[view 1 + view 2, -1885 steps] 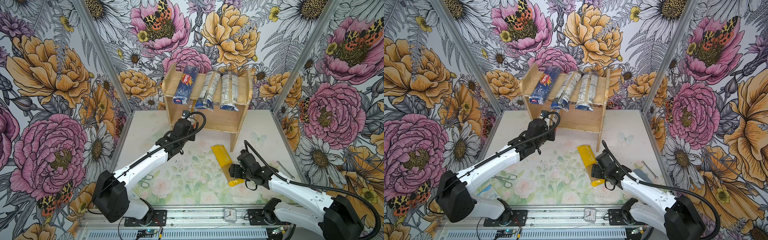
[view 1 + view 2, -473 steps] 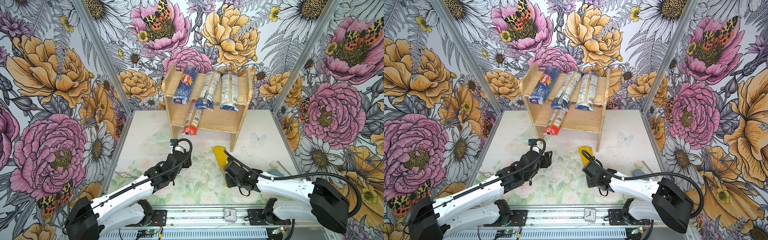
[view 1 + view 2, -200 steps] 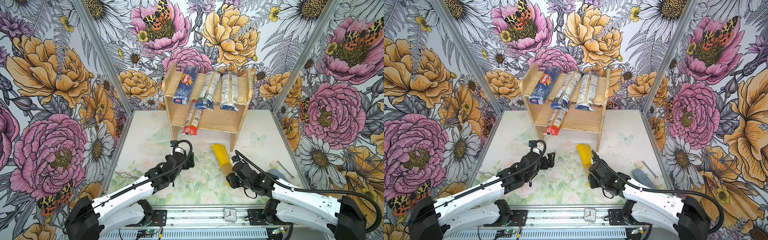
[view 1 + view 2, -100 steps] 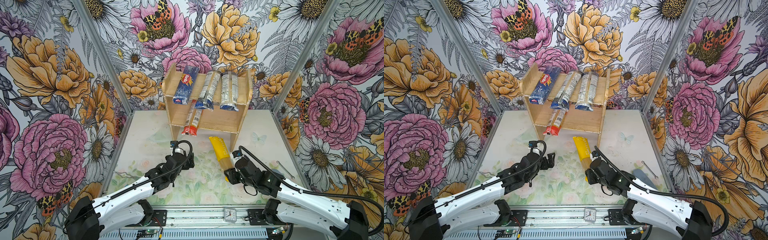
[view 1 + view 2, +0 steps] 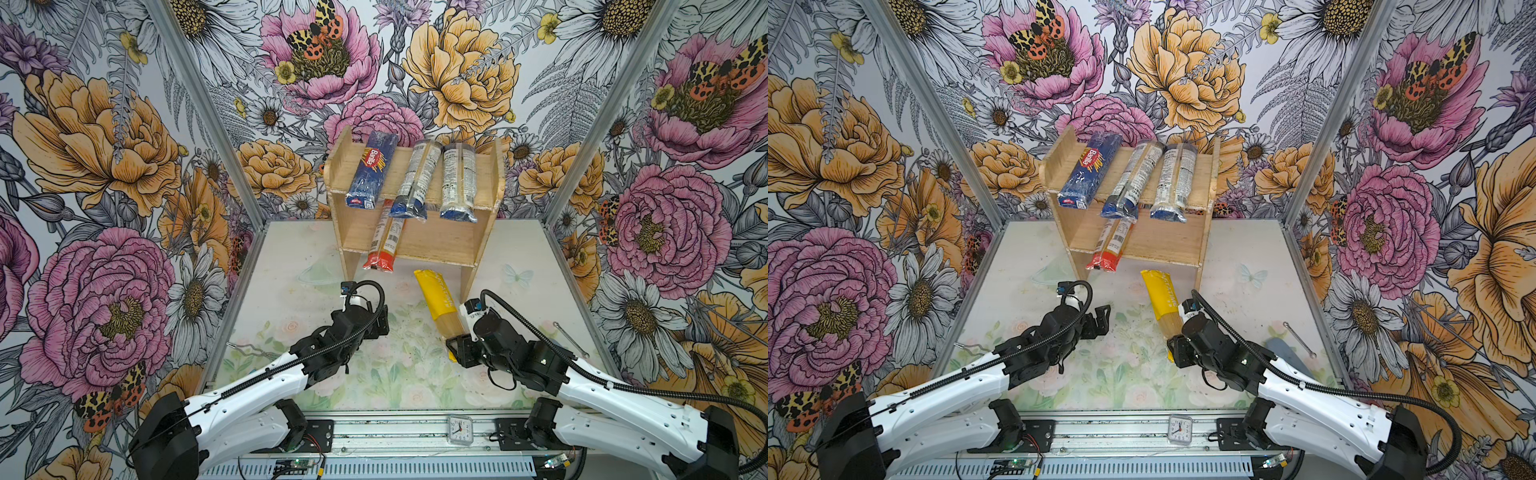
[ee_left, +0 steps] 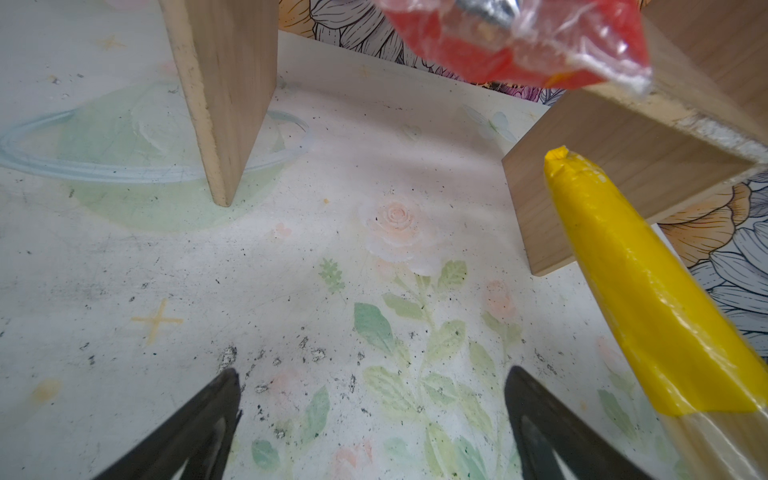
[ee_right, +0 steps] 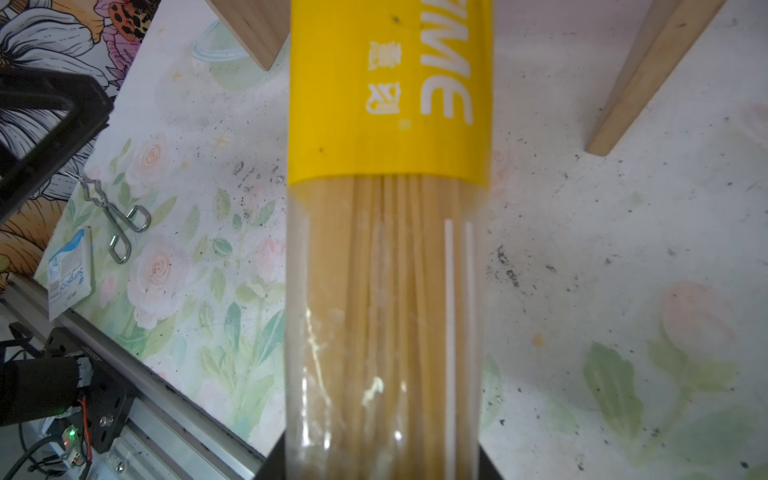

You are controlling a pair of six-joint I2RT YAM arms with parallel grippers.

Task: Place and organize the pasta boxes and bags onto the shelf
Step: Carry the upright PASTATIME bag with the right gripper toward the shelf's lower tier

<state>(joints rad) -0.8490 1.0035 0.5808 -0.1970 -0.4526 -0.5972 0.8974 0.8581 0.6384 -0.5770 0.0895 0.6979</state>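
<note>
Top views: right gripper (image 5: 455,353) clamped on near end of yellow pack (image 5: 436,299); far tip points to 12 o'clock, at 6 o'clock of shelf (image 5: 415,247). Left gripper (image 5: 1102,318) at 9 o'clock of yellow pack, empty
Left wrist: fingers (image 6: 195,428) spread wide, nothing between
Right wrist: yellow pack (image 7: 390,208) pinched between jaws
</note>
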